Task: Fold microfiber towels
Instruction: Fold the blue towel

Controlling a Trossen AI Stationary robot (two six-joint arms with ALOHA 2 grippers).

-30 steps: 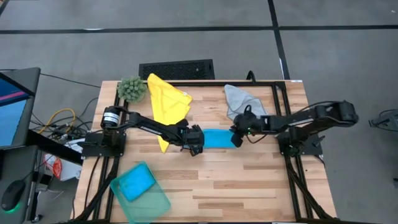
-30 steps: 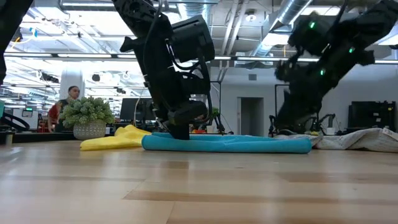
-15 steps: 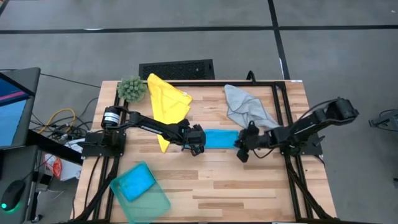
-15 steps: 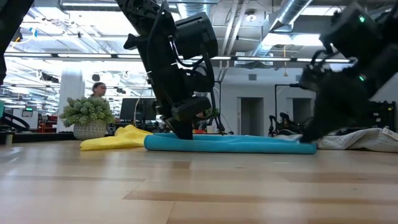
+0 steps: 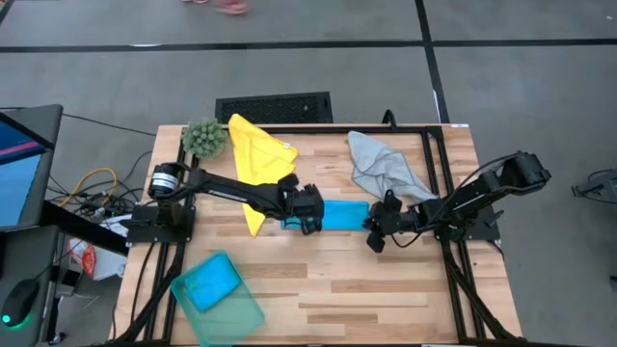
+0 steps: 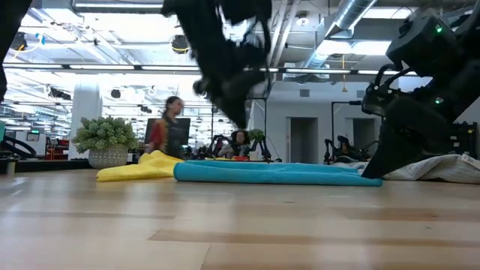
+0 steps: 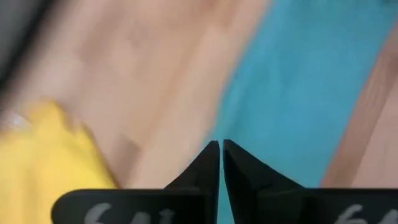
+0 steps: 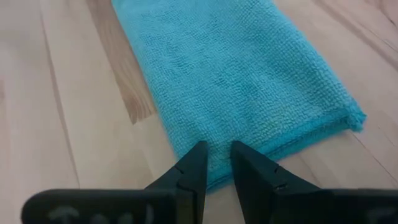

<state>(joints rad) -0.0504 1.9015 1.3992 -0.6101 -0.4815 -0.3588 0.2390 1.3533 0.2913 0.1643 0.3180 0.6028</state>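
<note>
Since a second ago the left gripper (image 5: pixel 307 209) has lifted off the folded blue towel (image 5: pixel 342 214) at table centre, fingers pressed together and empty. At its 3 o'clock end, the right gripper (image 8: pixel 214 163) stands barely parted, holding nothing. If it closes now, it may pinch only one layer, and the fold could open.

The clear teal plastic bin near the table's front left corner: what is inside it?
In the high view, the clear teal plastic bin holds one bright blue folded towel at its far end. The remaining floor looks bare. Whether anything lies beneath that towel cannot be seen.
</note>
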